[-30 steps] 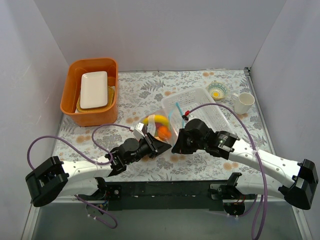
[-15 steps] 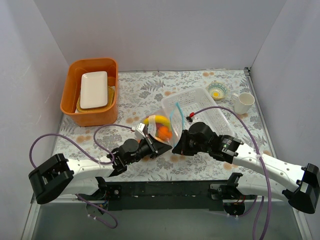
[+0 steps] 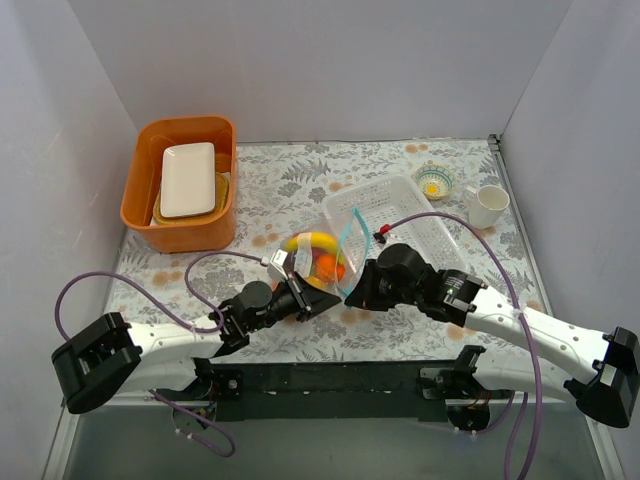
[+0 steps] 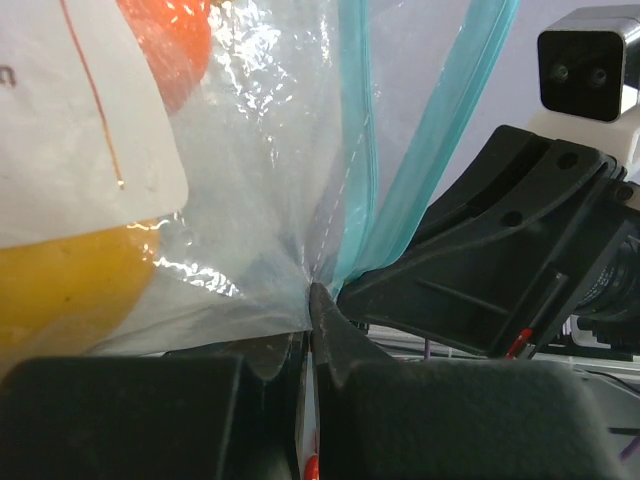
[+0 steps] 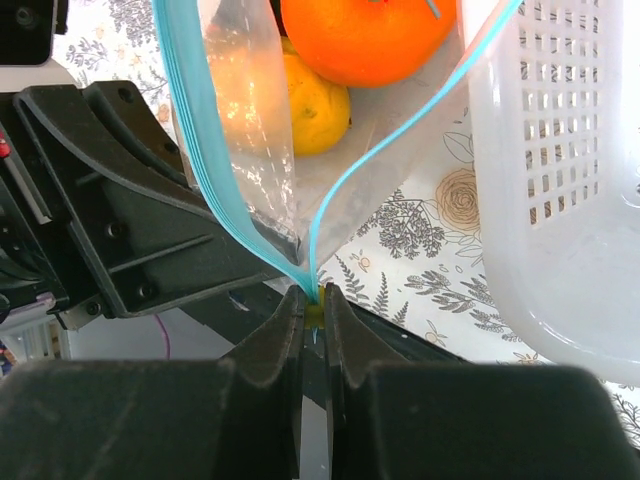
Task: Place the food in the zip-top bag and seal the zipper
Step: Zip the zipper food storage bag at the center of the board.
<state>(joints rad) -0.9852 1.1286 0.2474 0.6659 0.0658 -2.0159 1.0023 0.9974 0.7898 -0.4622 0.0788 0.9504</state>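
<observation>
The zip-top bag (image 3: 338, 252) is held just above the middle of the floral table (image 3: 280, 180), directly in front of the two arms, with its mouth spread open. The zipper (image 5: 215, 190) is seen from the right wrist as two light blue strips that part widely and meet again at one end of the mouth. Inside the clear film, an orange (image 5: 370, 30) and a yellow lemon-like piece (image 5: 315, 110) are visible, and a banana (image 3: 312, 240) is seen from above at the bag's far side. The bag is pinched from both sides at its near end: the left gripper (image 4: 312, 300) is clamped on the crinkled film just beside the blue strip, and the right gripper (image 5: 313, 300) is clamped on the point where the two zipper strips converge. The two grippers are set almost nose to nose, the black body of each filling part of the other's wrist view. A white perforated basket (image 3: 430, 240) lies just beside the bag on the right. Further off, a white mug (image 3: 487, 206) and a small patterned bowl (image 3: 434, 182) stand near the far right corner, and an orange bin (image 3: 140, 195) holding a white plate (image 3: 187, 178) is placed at the far left.
</observation>
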